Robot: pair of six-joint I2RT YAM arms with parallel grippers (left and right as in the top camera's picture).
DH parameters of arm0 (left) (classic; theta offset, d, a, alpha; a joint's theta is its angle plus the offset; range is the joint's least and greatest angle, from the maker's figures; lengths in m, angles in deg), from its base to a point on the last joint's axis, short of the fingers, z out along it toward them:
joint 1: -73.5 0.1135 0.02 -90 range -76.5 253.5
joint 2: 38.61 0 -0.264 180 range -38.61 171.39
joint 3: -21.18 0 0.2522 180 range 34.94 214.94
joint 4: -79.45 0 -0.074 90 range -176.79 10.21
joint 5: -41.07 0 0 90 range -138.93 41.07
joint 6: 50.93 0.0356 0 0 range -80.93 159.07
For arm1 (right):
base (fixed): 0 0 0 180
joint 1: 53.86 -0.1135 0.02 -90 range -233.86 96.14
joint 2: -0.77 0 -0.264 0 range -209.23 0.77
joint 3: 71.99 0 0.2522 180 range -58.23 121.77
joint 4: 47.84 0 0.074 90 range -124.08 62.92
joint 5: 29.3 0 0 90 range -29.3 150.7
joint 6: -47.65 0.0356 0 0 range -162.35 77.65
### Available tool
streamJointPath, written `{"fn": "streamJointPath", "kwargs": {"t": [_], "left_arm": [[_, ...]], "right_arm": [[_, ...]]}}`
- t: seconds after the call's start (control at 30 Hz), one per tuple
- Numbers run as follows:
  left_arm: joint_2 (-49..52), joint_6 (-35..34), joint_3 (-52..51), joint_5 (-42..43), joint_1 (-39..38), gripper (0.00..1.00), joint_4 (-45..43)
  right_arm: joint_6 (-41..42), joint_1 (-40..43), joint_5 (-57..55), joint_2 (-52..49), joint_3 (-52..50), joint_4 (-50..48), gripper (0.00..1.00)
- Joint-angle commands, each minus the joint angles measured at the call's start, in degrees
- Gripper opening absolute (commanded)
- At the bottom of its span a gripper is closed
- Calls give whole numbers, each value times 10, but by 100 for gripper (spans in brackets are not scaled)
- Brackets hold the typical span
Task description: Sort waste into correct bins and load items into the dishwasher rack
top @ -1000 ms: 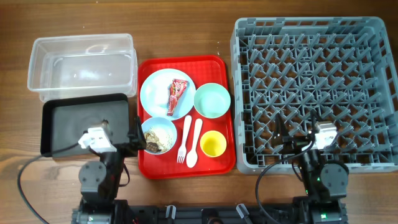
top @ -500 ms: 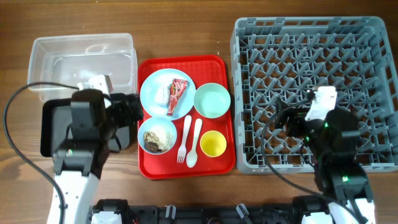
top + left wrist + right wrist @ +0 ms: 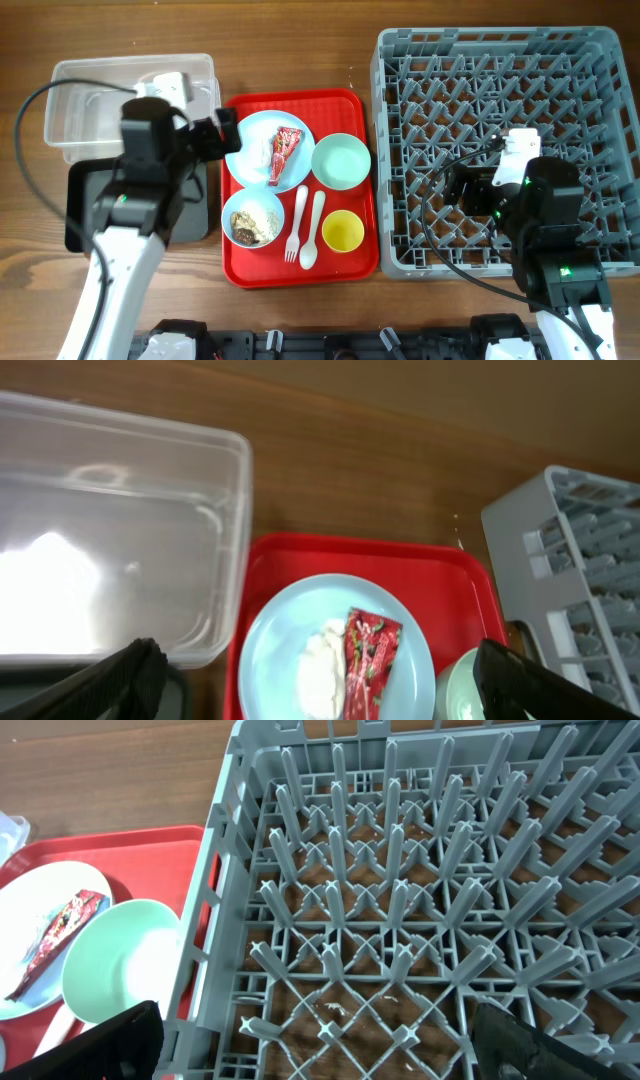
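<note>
The pale blue plate [image 3: 247, 135] on the red tray holds the red wrapper [image 3: 283, 153] and the white tissue [image 3: 258, 152]. My left gripper [image 3: 222, 135] is open and empty at the plate's left edge. In the left wrist view the wrapper [image 3: 368, 660] and tissue [image 3: 322, 675] lie between my spread fingers [image 3: 110, 685]. The light blue bowl [image 3: 252, 217] holds the crumbs. The mint bowl [image 3: 341, 160], yellow cup [image 3: 342, 232], fork [image 3: 297, 222] and spoon [image 3: 313, 230] lie on the tray. My right gripper [image 3: 462, 190] is open and empty above the grey rack [image 3: 500, 60].
The clear tub [image 3: 90, 100] stands at the back left, with the black tray [image 3: 85, 200] in front of it, both partly under my left arm. The red serving tray [image 3: 300, 268] lies between them and the rack. The rack's near wall [image 3: 215, 920] stands beside the mint bowl [image 3: 115, 960].
The left arm has risen and reached forward. The left gripper has moved up and right to the plate's edge. The right gripper still hangs over the rack.
</note>
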Motion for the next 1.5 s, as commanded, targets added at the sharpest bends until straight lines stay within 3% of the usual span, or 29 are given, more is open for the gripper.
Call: {"fn": "streamJointPath", "kwargs": {"t": [0.0,0.2,0.43,0.53,0.6,0.63,0.77,0.9,1.03,1.07,1.13,1.17,1.2,1.23,1.3,1.4,1.47], "left_arm": [[78,28,8,-13,-43,99,-32],[214,28,8,-17,-90,88,-53],[320,26,8,-16,-90,51,-49],[327,26,8,-17,-90,22,-45],[320,26,8,-17,-90,8,-45],[304,26,10,-17,-88,7,-44],[209,25,38,-27,-78,9,-36],[119,10,45,-107,-39,11,-42],[112,8,45,-137,42,12,-53],[128,9,45,-137,72,17,-60],[151,9,45,-136,101,41,-76],[159,9,45,-136,109,46,-83],[162,9,45,-136,111,60,-86],[163,9,45,-136,112,66,-88],[160,9,45,-114,106,68,-89],[158,9,45,8,51,70,-65],[162,14,45,14,8,73,-43]], "right_arm": [[-6,2,3,-1,13,0,100],[-6,2,3,-10,13,0,100],[-6,2,3,-29,13,0,100],[-6,2,3,-29,13,0,100],[-6,2,3,-28,13,0,100],[-6,2,3,-28,13,0,100],[-7,2,3,-28,13,0,100],[-6,2,3,-28,13,1,100],[-6,2,3,-28,13,0,100],[-6,2,3,-28,13,0,100],[-6,2,3,-28,13,0,100],[-6,2,3,-28,13,0,100],[-6,2,3,-28,13,0,100],[-6,2,3,-28,13,0,100],[-6,2,3,-28,13,0,100],[-6,2,3,-28,13,0,100],[-6,2,3,-28,13,0,100]]}}
